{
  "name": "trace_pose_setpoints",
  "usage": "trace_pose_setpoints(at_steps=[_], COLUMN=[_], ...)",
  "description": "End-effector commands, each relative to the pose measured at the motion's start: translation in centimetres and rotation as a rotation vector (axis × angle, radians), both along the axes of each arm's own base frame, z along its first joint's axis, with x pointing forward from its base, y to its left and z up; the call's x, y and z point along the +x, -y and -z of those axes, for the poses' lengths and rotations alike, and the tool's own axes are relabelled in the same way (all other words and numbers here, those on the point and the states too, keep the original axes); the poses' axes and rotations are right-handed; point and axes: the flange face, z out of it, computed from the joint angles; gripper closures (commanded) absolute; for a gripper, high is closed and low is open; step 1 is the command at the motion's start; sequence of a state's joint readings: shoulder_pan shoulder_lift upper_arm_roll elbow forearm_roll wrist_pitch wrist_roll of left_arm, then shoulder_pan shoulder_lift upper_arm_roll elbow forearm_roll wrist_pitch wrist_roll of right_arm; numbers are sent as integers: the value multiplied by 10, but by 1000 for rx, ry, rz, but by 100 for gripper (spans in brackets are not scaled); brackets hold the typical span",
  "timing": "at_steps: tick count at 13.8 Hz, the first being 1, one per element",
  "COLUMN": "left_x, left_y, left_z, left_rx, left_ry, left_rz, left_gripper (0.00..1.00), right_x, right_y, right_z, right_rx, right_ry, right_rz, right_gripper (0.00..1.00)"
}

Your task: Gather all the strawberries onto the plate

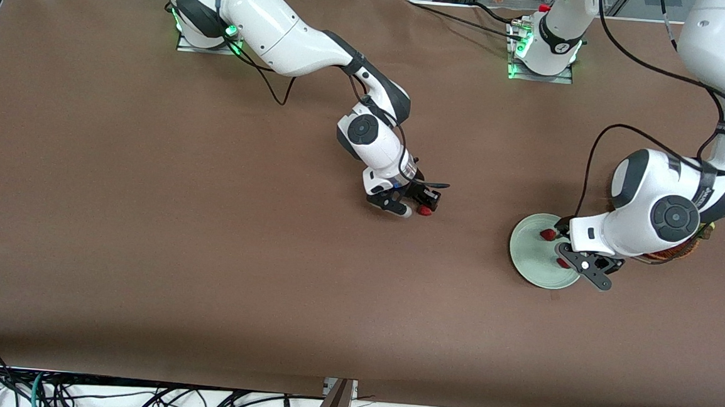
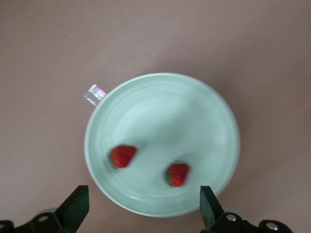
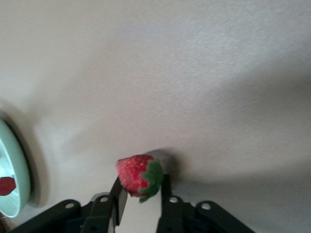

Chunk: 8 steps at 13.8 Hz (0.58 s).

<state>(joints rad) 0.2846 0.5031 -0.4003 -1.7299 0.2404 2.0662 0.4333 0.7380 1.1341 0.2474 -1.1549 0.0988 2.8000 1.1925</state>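
Over the pale mint-green plate [image 1: 532, 255], toward the left arm's end of the table, the left gripper [image 2: 143, 206] hangs with its jaws spread wide and nothing between them; two strawberries [image 2: 122, 156] lie apart from each other on the plate's glossy floor, one of them [image 2: 178, 174] closer to the rim. Near the middle of the brown table [image 1: 148, 215], well apart from the plate, the right gripper [image 3: 141, 199] sits low with the third strawberry [image 3: 140, 176] between its fingertips, the jaws narrow around it. Whether the fingers press the berry firmly or merely bracket it I cannot tell, so I judge this a loose or uncertain hold. Only this berry is left outside the plate, so the task looks most of the way done. A strawberry of this kind is light and small, and its tapered shape will likely let it squirt out of a pinch placed near the tip. It may be soft, so a hard squeeze risks bruising it. The best hold, in my view, is across the widest part of the body just below the green cap, with gentle pressure. On the smooth plate it may roll, so a low release seems wise.
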Motion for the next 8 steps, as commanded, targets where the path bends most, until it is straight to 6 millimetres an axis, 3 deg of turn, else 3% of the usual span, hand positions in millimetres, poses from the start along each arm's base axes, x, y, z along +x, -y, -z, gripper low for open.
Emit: trace_pose_setpoints(at_steps=[1,2,3,5,8], left_x=[-2,-4,-5,-8,-15], left_y=[30,39,45,55,86], left_z=[-25,-30,-36,-41,-45], left_rx=[-41,-57,-77,-132,-137], left_ry=[-58,-78,-90,-131,-168], left_rz=[-138,-194,-259,-407,-568], left_gripper=[0,0,0,0,0], right_x=[15,20,43,68,102], right_y=[0,5,27,55,117], right_z=[-26,-35,-51,-105,-164], right_rx=[-6,-55,-94,-150,-246], right_ry=[-6,-33,-60,-62,-72], right_rz=[8,-14,-5,-92,-263], right_gripper=[0,0,0,0,0])
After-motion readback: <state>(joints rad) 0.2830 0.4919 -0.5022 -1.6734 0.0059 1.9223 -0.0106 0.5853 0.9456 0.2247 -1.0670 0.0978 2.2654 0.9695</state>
